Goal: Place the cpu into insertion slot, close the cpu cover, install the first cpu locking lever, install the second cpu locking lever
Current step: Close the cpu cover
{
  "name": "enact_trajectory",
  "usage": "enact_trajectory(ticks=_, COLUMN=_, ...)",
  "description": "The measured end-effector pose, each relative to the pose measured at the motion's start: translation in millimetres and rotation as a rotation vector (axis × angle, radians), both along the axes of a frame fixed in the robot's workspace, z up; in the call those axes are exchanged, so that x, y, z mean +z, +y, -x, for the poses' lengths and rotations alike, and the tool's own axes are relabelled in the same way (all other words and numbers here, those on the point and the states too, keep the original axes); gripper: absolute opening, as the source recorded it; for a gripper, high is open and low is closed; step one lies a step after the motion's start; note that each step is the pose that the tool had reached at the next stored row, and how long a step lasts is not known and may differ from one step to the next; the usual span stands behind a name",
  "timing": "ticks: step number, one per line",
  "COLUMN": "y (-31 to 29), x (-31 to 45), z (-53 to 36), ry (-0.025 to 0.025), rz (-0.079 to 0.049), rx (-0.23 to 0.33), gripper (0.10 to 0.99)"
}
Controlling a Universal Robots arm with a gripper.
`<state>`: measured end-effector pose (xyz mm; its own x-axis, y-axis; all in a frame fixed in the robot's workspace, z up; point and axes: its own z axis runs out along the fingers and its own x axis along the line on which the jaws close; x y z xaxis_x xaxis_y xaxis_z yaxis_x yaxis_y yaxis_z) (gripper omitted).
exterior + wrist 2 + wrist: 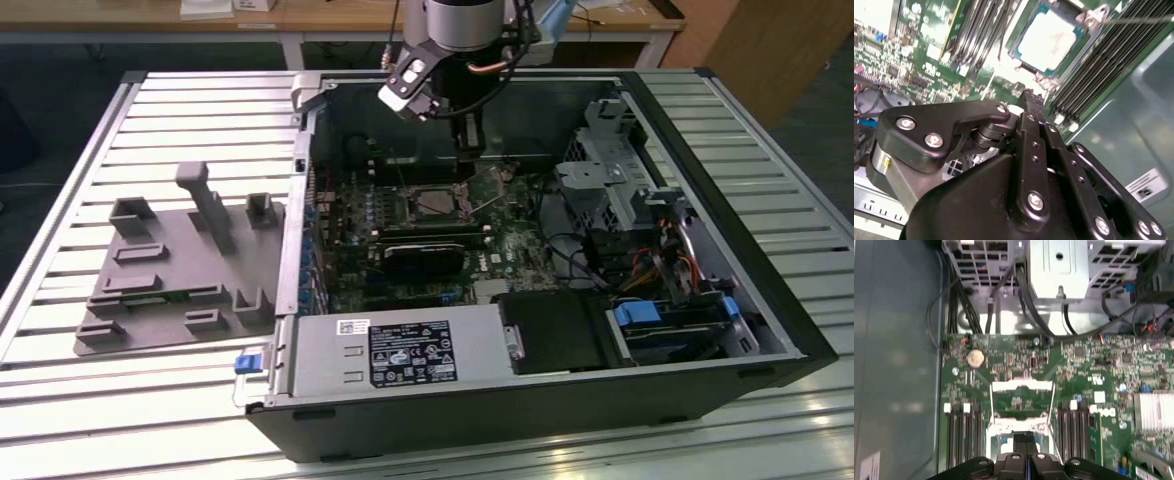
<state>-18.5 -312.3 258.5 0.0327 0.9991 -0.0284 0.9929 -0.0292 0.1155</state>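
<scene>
In the second wrist view the cpu (1051, 41), a pale silvery square, lies flat in the insertion slot (1024, 31) on the green motherboard. My gripper (1033, 97) hovers just off one edge of the socket, fingers shut together with nothing between them. In the first wrist view the fingertips of my gripper (1026, 441) cover part of the socket. Past them the cpu cover (1022, 386), a silvery frame, is swung open, with green board showing through its window. A thin wire locking lever (1139, 20) sticks out free. In the exterior view my gripper (467, 145) hangs above the socket (434, 203).
The open computer case (787, 330) lies on a slatted metal table. Memory slots (961, 432) flank the socket. A grey power-supply box (394, 355) sits at the near side. Drive cages and cables (627, 190) fill the exterior view's right. A grey fixture plate (174, 280) lies left of the case.
</scene>
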Motion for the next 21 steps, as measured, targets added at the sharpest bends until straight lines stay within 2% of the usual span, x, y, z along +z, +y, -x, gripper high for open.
enact_trajectory(ticks=14, y=0.0, x=-0.8, z=-42.9, ry=0.0016, rz=0.000, rx=0.000, gripper=0.102)
enact_trajectory(ticks=21, y=0.0, x=-3.2, z=-60.1, ry=0.0038, rz=0.000, rx=0.000, gripper=0.102)
